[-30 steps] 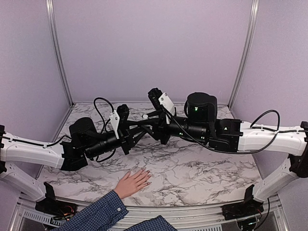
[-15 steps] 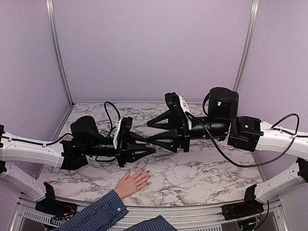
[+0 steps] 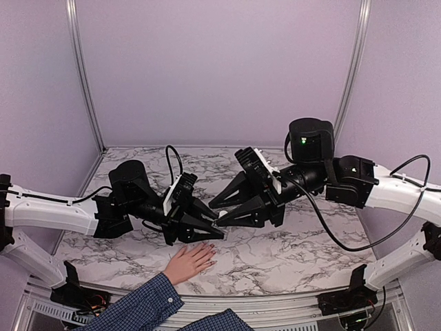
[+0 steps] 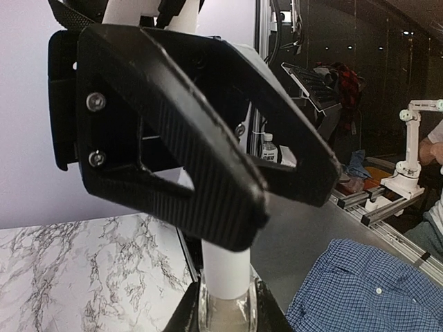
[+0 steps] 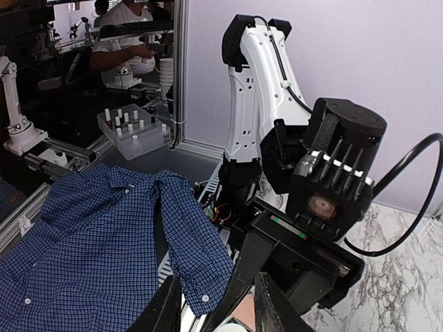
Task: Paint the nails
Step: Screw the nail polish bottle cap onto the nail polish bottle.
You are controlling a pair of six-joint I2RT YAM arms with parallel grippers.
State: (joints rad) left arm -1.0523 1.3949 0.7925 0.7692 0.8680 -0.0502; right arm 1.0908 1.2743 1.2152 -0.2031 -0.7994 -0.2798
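Top view: the nails (image 3: pixel 211 258) are on a hand (image 3: pixel 189 262) lying flat on the counter (image 3: pixel 289 255), below both arms' tips, so one dip could jab it. Left wrist: the left fingers (image 4: pixel 183 321) are clamped on a bottle (image 4: pixel 225 308), and a slip would probably spill it. Right wrist: I can't tell whether the right fingers (image 5: pixel 165 311) grip anything.

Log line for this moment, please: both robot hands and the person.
left hand: shut on white-capped bottle | right hand: jaws apart, tips by left hand, grip unclear | person's hand: flat on table

Robotics lab, aluminium-framed booth (image 3: pixel 85 72), another white robot arm (image 4: pixel 410 149) beyond
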